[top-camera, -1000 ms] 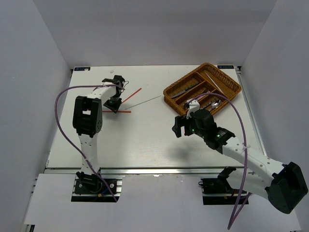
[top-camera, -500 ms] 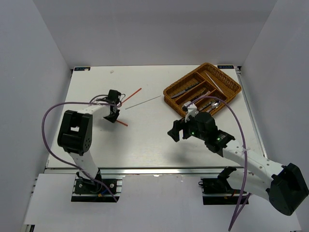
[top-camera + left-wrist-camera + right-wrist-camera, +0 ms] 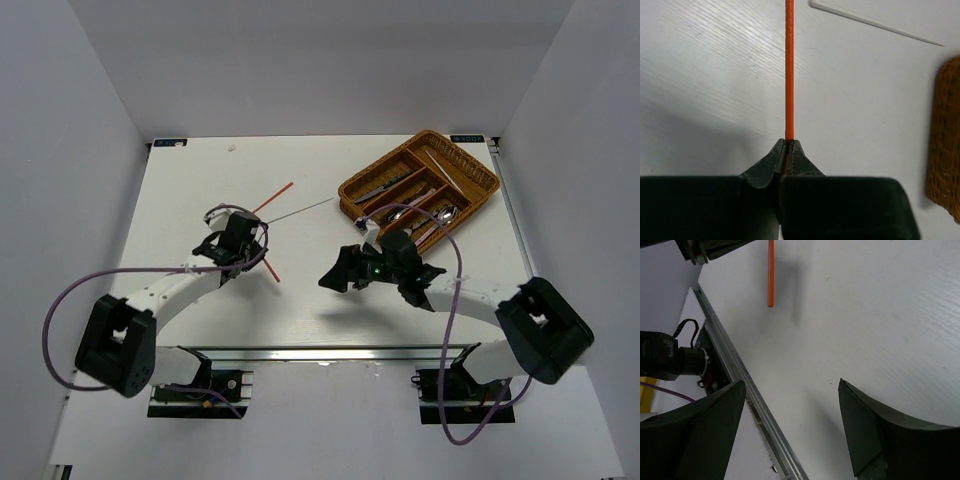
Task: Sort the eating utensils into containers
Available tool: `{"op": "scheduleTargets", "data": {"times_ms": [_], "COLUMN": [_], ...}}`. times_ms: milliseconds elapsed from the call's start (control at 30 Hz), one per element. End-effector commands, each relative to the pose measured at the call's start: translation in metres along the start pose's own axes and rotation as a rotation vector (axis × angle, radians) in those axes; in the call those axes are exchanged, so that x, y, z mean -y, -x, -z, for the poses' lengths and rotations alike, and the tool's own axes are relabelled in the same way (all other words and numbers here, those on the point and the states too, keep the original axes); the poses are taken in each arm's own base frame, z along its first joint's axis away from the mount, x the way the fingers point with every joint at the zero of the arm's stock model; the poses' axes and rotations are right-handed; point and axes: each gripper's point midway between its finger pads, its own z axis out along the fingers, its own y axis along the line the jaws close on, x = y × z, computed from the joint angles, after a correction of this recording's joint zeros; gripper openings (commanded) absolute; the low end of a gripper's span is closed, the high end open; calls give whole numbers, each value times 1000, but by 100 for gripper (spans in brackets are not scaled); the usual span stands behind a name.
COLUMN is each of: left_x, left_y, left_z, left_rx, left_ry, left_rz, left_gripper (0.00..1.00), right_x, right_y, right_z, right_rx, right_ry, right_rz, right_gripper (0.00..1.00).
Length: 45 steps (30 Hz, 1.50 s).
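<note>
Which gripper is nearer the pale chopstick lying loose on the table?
Left. The left gripper is just beside the left end of the pale chopstick, on its near side; the right gripper is farther off, toward the near edge.

left gripper (image 3: pixel 788 145) pinches a red-orange chopstick (image 3: pixel 789 70); pale chopstick (image 3: pixel 875 25) and wicker tray (image 3: pixel 945 145) lie beyond.

The top camera looks down from above and behind the arm bases (image 3: pixel 200 385) over the whole table (image 3: pixel 200 190), while both wrist cameras hover close above it, each catching the same red-orange chopstick (image 3: pixel 789 75).
</note>
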Motion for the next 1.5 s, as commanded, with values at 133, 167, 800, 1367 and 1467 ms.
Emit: {"op": "scheduleTargets", "data": {"times_ms": [133,167,800,1367,1467], "left_x": [47,52,84,-10,-30], "left_y": [-23,-26,-33,97,77], "left_z": [35,41,86,145,121], "left_rx": [-68,-84,-147,314,311], "left_ry": [-304,-335,-583,-6,5], "left_rz": [-21,-24,11,-506,-497], "left_gripper": [0,0,1,98,98], "right_x": [-57,-62,-58,216,254], "right_y": [31,30,32,202,237], "right_z": [-34,-37,-85,106,135], "right_rx": [56,43,-19,-139,-165], "right_ry": [204,218,117,-973,-1070], "right_rz": [-32,-23,38,384,447], "right_gripper": [75,74,30,0,0]}}
